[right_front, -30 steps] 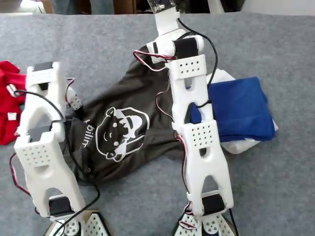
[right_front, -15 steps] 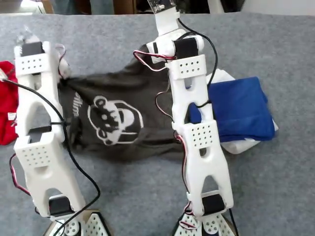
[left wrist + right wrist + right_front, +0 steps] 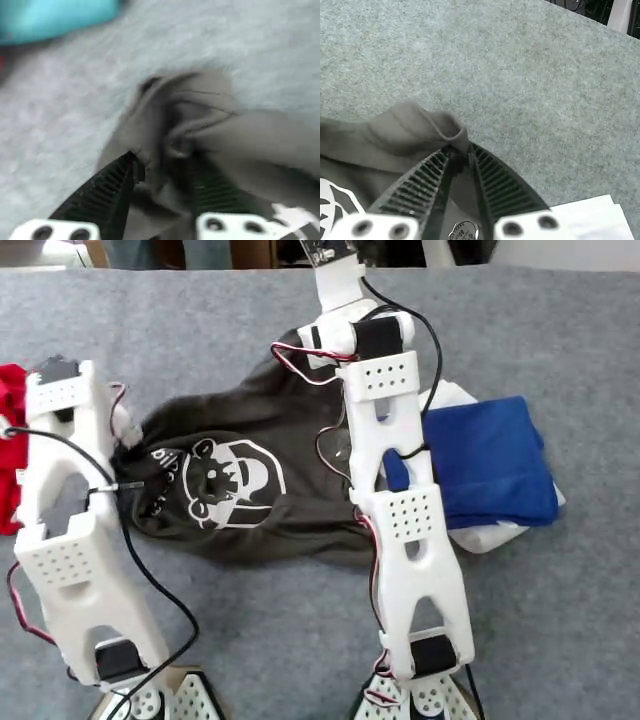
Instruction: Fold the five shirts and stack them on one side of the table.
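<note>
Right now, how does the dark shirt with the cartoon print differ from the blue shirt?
The dark shirt is rumpled; the blue shirt is folded flat. Only the right pincer grips the dark shirt; nothing holds the blue shirt. The dark shirt lies on the table, the blue shirt on a white garment. Both are shirts on one table.

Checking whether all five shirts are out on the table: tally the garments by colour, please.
dark grey shirt: 1
red shirt: 1
blue shirt: 1
white shirt: 1
teal item, too blurred to identify: 1
Total: 4 shirts, 5 if the teal item is one.
</note>
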